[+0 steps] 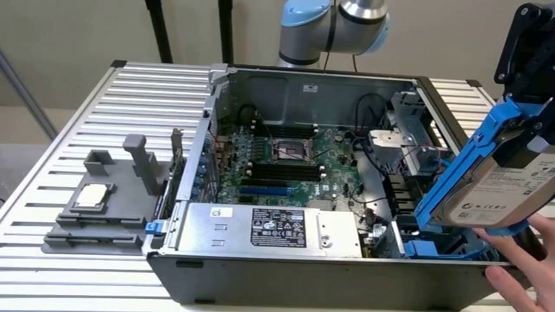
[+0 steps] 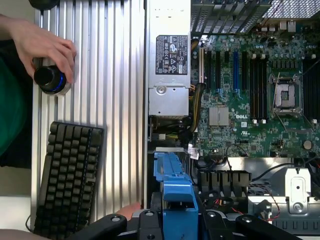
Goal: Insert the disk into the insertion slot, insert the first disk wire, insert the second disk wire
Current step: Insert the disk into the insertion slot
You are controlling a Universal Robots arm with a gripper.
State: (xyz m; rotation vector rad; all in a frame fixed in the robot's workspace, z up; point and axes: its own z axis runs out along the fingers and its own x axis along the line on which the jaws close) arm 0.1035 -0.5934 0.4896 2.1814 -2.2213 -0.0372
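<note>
The claw [image 2: 178, 223] pinches the disk [image 1: 507, 188] by its blue carrier, holding it tilted over the case's near corner on the exterior view's right. The disk's long axis slopes down toward the insertion slot [image 1: 431, 247], just below its lower end, with a person's hand [image 1: 524, 279] close beside.

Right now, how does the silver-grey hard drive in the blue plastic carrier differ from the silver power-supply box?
The silver-grey hard drive wears a white label and a blue frame; the silver power-supply box has a black label and bare metal. The drive is tilted above the dark grey case; the box lies flat inside it. Both are rectangular metal.
</note>
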